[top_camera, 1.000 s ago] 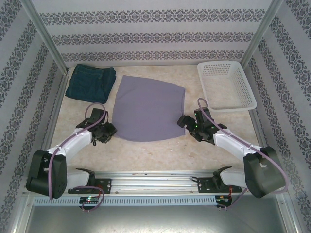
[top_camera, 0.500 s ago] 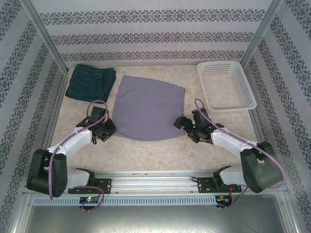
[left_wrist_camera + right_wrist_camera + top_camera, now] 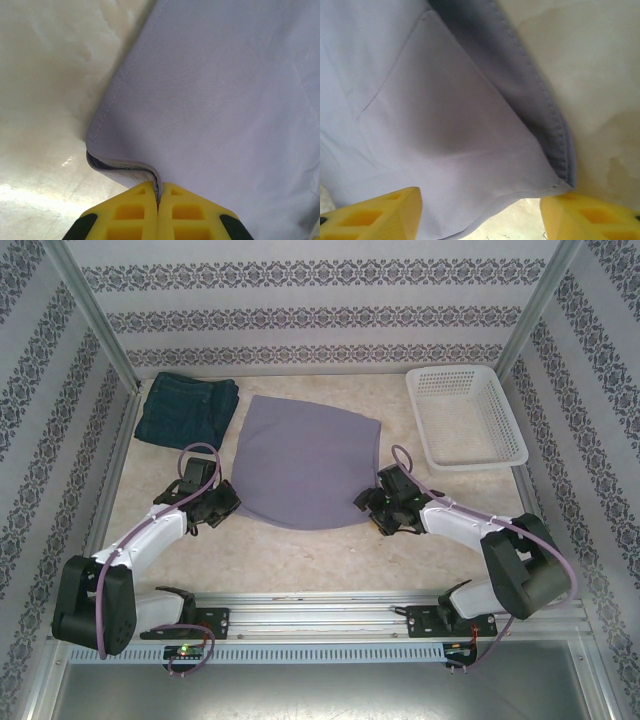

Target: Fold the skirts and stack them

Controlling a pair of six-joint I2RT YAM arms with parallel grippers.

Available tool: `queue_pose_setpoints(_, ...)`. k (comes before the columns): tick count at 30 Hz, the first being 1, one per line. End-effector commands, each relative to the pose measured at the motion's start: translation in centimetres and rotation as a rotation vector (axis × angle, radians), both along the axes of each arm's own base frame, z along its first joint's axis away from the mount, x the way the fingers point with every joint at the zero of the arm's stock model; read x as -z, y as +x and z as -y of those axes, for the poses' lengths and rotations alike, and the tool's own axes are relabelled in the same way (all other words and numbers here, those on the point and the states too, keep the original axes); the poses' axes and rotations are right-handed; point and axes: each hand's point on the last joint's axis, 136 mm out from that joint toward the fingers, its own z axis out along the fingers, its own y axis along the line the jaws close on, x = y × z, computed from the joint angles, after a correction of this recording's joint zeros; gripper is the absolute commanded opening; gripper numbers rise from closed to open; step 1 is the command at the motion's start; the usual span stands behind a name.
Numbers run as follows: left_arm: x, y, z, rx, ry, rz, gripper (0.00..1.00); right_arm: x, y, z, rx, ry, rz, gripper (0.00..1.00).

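A light lavender-grey skirt (image 3: 305, 460) lies spread flat in the middle of the table. My left gripper (image 3: 228, 502) is shut on its near left corner; in the left wrist view the hem is pinched between the yellow fingers (image 3: 137, 210) of the gripper (image 3: 159, 197), and the skirt (image 3: 215, 100) stretches away. My right gripper (image 3: 368, 508) stands open at the near right corner. In the right wrist view the skirt (image 3: 445, 125) hangs between the spread jaws of that gripper (image 3: 480, 210). A folded dark blue denim skirt (image 3: 187, 410) lies at the back left.
A white lattice basket (image 3: 470, 456) stands at the back right. Metal posts and patterned walls close in the table on the left, back and right. Bare tabletop (image 3: 300, 560) lies between the skirt and the arm bases.
My right gripper moved left onto the skirt's near right corner and its jaws narrowed. My left gripper shut on the near left corner and edged forward.
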Motion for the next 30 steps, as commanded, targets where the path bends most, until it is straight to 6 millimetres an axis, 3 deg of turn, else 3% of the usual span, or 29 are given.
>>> queue_pose_setpoints(1,-0.5,0.5,0.3,0.004,-0.011,0.030,0.00,0.8,-0.5,1.7,0.088,-0.081,-0.022,0.59)
queue_pose_setpoints(8,-0.3,0.4,0.4,0.005,-0.019,0.021,0.00,1.3,-1.3,3.7,0.133,-0.144,-0.011,0.52)
queue_pose_setpoints(15,-0.1,0.5,0.6,0.010,-0.029,0.015,0.00,1.0,-0.4,2.6,0.097,-0.117,0.005,0.43)
queue_pose_setpoints(30,0.4,0.3,0.9,0.011,-0.048,0.002,0.00,1.3,0.8,2.6,0.114,-0.116,0.026,0.27)
